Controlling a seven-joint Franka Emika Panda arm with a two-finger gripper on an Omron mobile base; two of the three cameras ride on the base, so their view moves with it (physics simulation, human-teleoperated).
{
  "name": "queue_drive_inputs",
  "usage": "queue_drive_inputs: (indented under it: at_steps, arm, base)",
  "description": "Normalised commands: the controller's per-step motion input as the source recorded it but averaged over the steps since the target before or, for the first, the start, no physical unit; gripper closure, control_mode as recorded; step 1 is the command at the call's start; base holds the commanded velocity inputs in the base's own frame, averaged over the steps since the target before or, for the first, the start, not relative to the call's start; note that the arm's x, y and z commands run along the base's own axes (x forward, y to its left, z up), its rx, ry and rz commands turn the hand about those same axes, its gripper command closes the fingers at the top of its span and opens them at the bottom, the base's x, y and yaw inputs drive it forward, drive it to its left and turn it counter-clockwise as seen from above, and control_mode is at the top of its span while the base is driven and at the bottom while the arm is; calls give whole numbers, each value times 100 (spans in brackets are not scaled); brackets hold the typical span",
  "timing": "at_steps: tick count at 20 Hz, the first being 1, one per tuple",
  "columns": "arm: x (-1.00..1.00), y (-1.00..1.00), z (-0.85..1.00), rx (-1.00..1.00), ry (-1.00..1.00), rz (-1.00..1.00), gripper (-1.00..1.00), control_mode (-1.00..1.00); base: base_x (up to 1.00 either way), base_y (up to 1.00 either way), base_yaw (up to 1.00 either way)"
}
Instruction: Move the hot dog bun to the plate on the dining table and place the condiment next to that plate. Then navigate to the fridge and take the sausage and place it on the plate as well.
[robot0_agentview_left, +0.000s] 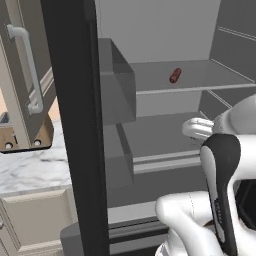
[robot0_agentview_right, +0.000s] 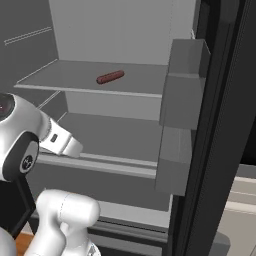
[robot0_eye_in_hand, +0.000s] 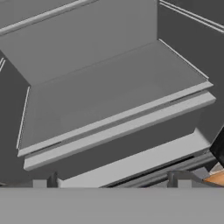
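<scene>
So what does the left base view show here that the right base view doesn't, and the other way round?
Left base view alone: a cabinet door with a grey handle and a marble counter beside the fridge. Right base view alone: the sausage seen lengthwise. Both share the open fridge, the sausage lying on its upper shelf, and the white arm in front.

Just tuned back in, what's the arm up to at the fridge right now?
The robot is parked at the open fridge. The sausage lies untouched on the upper shelf. The gripper is open and empty, held low and looking at the lower shelf, well below the sausage. Nothing has been picked up yet.
</scene>
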Motion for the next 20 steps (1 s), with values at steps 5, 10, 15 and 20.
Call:
queue_drive_inputs:
  at_steps: [5,10,15,20]
  arm:
    - [29,1,86,-13,0,-13,-100,-100]
    - [52,-1,55,-16,0,-14,-100,-100]
    - [77,-13,31,-12,2,-14,-100,-100]
    - [82,-2,18,-1,14,-11,-100,-100]
  base:
    - [0,0,0]
    - [0,0,0]
    - [0,0,0]
    - [0,0,0]
